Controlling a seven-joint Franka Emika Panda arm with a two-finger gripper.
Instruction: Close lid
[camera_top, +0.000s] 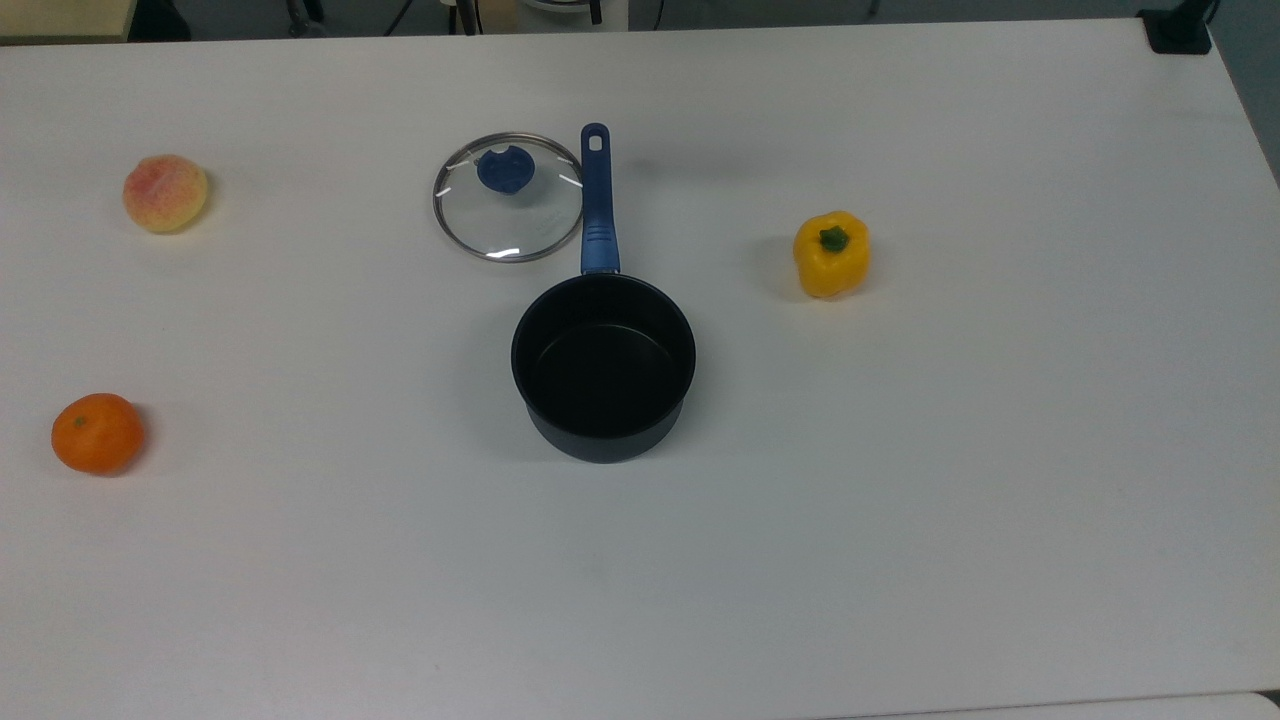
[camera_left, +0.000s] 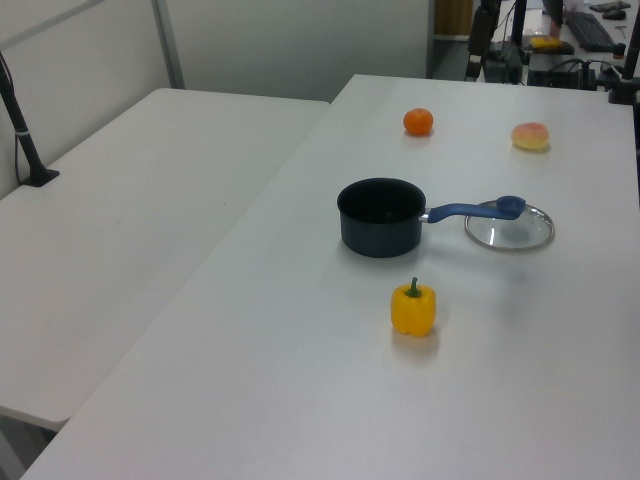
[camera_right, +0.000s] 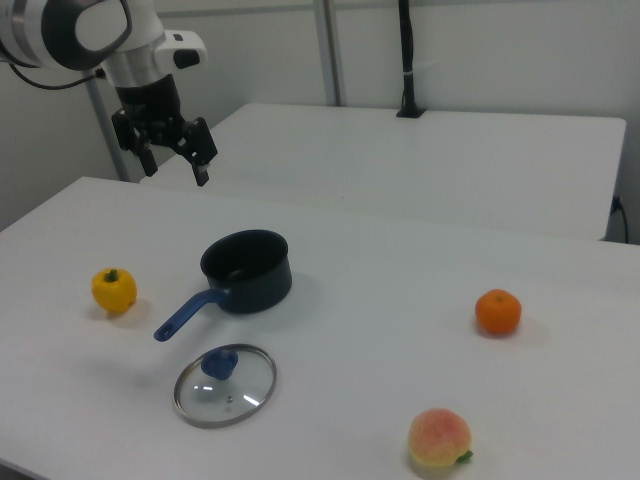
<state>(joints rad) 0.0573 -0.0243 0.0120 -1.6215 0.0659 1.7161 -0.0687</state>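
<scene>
In the right view, the round pink-and-yellow peach (camera_right: 438, 441) sits closest, low on the white table (camera_right: 400, 300). Just beyond it, toward the right view's left, lies the round clear glass lid with its thin metal rim and blue knob (camera_right: 225, 384), flat on the table with the knob up. It is off the pot and lies just beside the pot's long blue handle (camera_right: 188, 313); in the top view the lid's rim (camera_top: 509, 197) looks to touch or nearly touch the handle (camera_top: 598, 200), and I cannot tell which.

Farther on in the right view, the round orange mandarin (camera_right: 498, 312) rests well apart, toward the right view's right. The black round saucepan (camera_right: 247, 270) stands upright and open near the middle of the table, its handle pointing back toward the lid. In the top view its dark inside (camera_top: 603, 360) holds nothing I can see. The yellow bell pepper with a green stem (camera_right: 114, 289) stands upright at the right view's left, well apart from the pan.

My black two-finger claw (camera_right: 172, 162) hangs high in the air over the middle of the table, well above lid and pan. My fingers are spread apart and grip nothing.
</scene>
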